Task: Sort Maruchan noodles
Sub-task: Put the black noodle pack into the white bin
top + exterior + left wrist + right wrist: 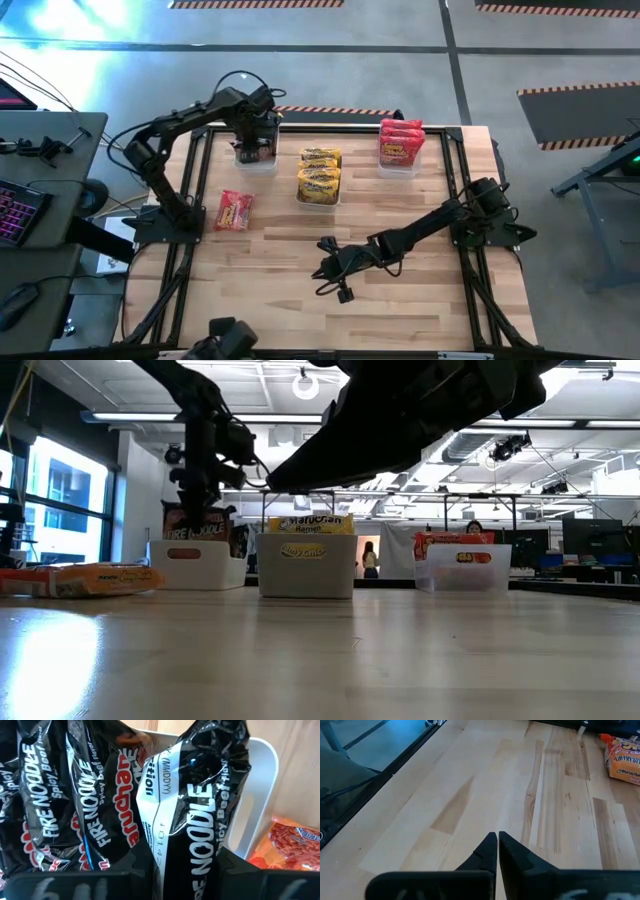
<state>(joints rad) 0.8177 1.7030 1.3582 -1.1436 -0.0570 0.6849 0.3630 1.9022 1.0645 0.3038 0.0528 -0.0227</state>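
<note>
Nearest the table's front edge, the right gripper [325, 270] hangs low over the bare wooden table [420, 310], its fingers [492, 851] pressed together on nothing. Farther back, toward the left side, one red-orange noodle packet [234, 210] lies flat and alone on the wood. Beyond it stand three white bins in a row along the far edge. The middle bin [305, 566] holds yellow Maruchan packets [320, 172], and the right bin [462, 569] holds red packets [401, 141]. Over the left bin [197, 565] the left gripper [254, 140] reaches down, its fingers clamped on a black Fire Noodle packet [192, 805] that stands upright inside the bin beside other black Fire Noodle packets [65, 795]. In the room behind the table a person [370, 558] stands far off.
</note>
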